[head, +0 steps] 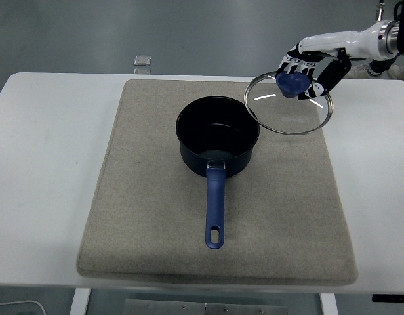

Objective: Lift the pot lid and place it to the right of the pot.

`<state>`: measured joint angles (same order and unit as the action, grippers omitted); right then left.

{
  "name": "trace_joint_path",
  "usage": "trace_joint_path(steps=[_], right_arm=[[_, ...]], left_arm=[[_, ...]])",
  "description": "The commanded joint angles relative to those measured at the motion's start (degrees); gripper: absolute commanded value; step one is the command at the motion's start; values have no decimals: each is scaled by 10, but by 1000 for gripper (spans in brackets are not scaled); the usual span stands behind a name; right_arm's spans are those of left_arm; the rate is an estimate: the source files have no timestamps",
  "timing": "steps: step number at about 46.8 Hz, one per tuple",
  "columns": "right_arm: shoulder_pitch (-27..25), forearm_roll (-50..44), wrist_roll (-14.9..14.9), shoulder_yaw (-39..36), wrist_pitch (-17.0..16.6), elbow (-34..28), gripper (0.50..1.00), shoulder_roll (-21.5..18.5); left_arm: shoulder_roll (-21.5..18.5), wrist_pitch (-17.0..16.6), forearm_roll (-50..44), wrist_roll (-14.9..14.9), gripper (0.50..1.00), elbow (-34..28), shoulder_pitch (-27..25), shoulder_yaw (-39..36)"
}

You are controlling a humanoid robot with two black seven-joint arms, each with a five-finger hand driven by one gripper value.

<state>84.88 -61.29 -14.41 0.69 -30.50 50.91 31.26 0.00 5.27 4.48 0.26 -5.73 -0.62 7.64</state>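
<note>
1. Gripping the blue knob (292,83) from above, the white-and-black right hand (315,65) in the upper right of the frame has its fingers curled closed around it, carrying the round glass pot lid with a metal rim (289,104).
2. The lid hangs tilted under the hand, its glass face turned towards the camera. Its left rim overlaps the right edge of the dark blue saucepan (218,135) in the picture; it looks airborne rather than touching, though height is hard to judge.
3. The saucepan sits open at the centre of the frame, its long blue handle (215,209) pointing straight towards the bottom edge.
4. Bare beige felt mat (300,197) lies below the lid, so the set-down spot is directly beneath the hand, calling mostly for a descent.
5. The right arm is cut off at the frame's right edge; the left arm is not visible.
6. A small grey square object (143,61) beyond the mat at upper left is too small to identify.
</note>
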Motion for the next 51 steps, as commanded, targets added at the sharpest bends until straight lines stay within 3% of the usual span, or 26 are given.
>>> trace_joint_path(steps=[1, 19, 51], right_arm=[[-23, -5, 0, -6, 4, -4, 500, 2], [-91, -13, -2, -7, 49, -14, 500, -7], [-82, -37, -10, -6, 61, -55, 500, -5]], left_arm=[[0, 0, 0, 0, 1000, 0, 0, 0], [0, 0, 0, 0, 1000, 0, 0, 0], [0, 0, 0, 0, 1000, 0, 0, 0]])
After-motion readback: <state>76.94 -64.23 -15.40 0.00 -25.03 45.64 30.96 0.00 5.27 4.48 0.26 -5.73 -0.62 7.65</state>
